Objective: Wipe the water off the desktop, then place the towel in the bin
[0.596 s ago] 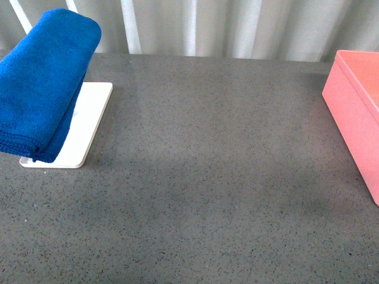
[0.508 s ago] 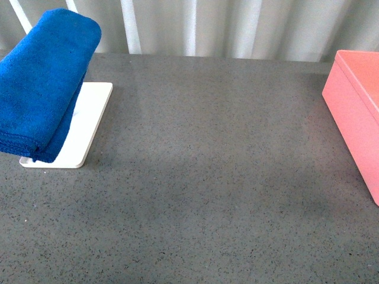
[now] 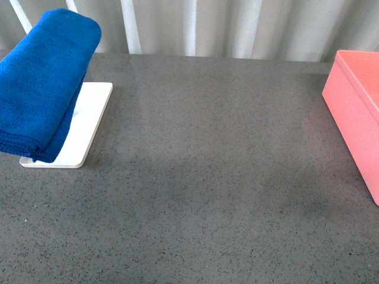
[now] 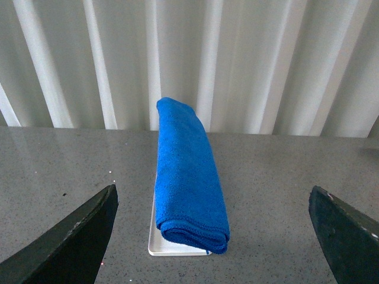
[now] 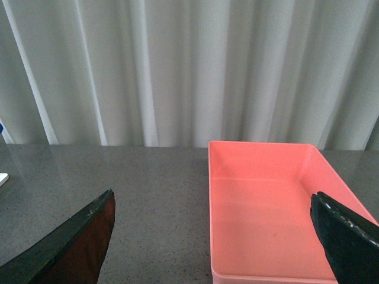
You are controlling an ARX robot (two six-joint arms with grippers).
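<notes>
Facing the towel (image 4: 190,177) dead ahead, its long axis running away, the left gripper (image 4: 212,190) is sitting nearer than the right gripper (image 5: 212,198), both gaping wide and empty.

Even soft daylight, sharp focus, faint broad shadow on the desktop (image 3: 225,177) — no glare

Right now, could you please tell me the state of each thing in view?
towel: folded, lying on the white tray, not gripped.
white tray: flat on the desktop, under the towel.
bin: upright, open-topped, empty.
desktop: no clear puddle visible; wetness cannot be told.
left gripper: open, holding nothing.
right gripper: open, holding nothing.
</notes>
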